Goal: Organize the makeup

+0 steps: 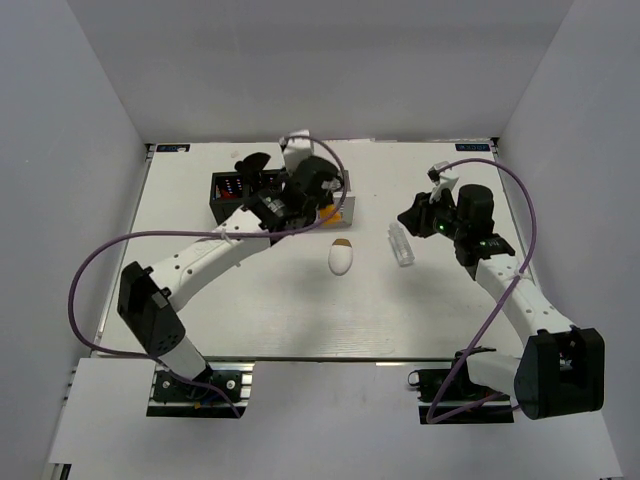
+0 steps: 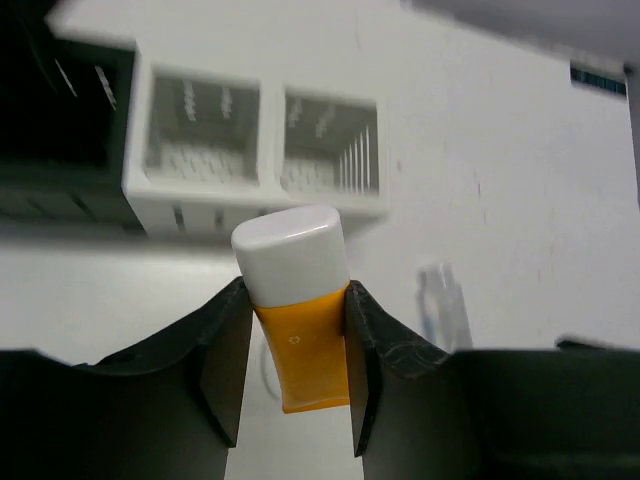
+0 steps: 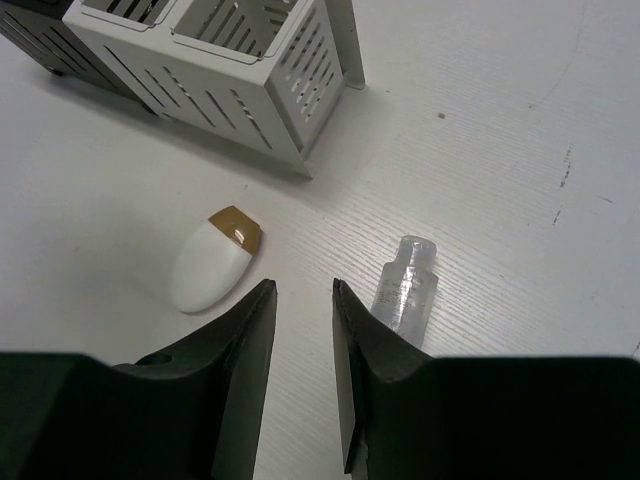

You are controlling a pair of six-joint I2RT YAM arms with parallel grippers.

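Observation:
My left gripper point(image 2: 297, 335) is shut on the orange tube with the white cap point(image 2: 296, 350), held off the table in front of the white compartment box point(image 2: 260, 150). In the top view the left gripper point(image 1: 322, 208) and the tube point(image 1: 331, 213) are at the box's near side. The white egg-shaped sponge point(image 1: 341, 258) with a brown end lies mid-table and shows in the right wrist view point(image 3: 208, 268). The clear bottle point(image 1: 401, 245) lies on its side by the right finger point(image 3: 405, 290). My right gripper point(image 3: 300, 300) is open and empty, between sponge and bottle. Brushes and pencils cannot be made out.
A black compartment box point(image 1: 228, 192) stands left of the white box point(image 1: 347, 203), which my left arm mostly hides from above. Both boxes show at the far left in the right wrist view, white point(image 3: 210, 60) and black point(image 3: 35, 40). Grey walls enclose the table.

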